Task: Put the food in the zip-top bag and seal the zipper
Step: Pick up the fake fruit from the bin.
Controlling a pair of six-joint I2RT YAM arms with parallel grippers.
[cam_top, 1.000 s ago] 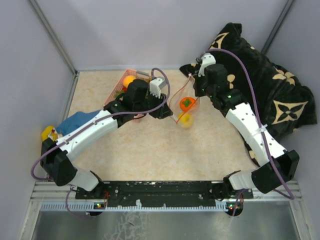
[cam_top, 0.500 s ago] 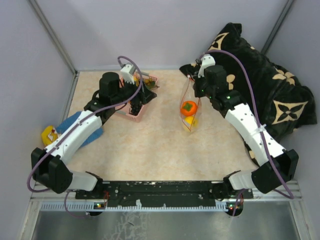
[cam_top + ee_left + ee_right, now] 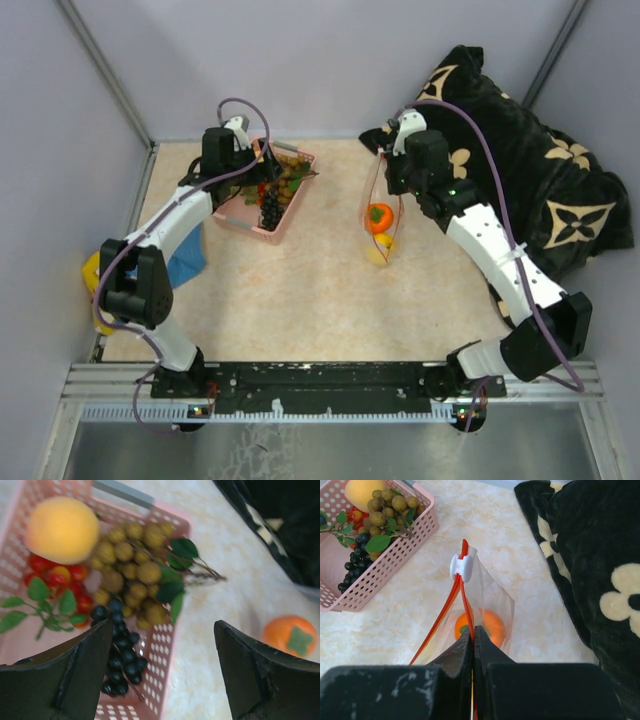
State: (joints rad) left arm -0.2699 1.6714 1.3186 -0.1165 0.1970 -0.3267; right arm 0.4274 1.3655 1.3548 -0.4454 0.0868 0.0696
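The zip-top bag (image 3: 492,600) hangs upright near the middle of the bench (image 3: 300,310), its bottom resting on the surface and its mouth gaping. Inside lie an orange fruit with a green top (image 3: 377,215) and, below it, a yellow fruit (image 3: 378,250). The zipper (image 3: 449,607) runs up to a white slider (image 3: 461,566) at the far end. The right end effector (image 3: 473,632) is pinched tight on the zipper. Well to the left, the pink basket (image 3: 250,228) holds a yellow round fruit (image 3: 62,529), a tan berry cluster (image 3: 132,565), dark grapes (image 3: 120,650) and small red pieces (image 3: 75,580). The left end effector (image 3: 164,625) hovers over the basket, jaws spread wide, holding nothing. A black patterned cushion (image 3: 540,170) lies to the right.
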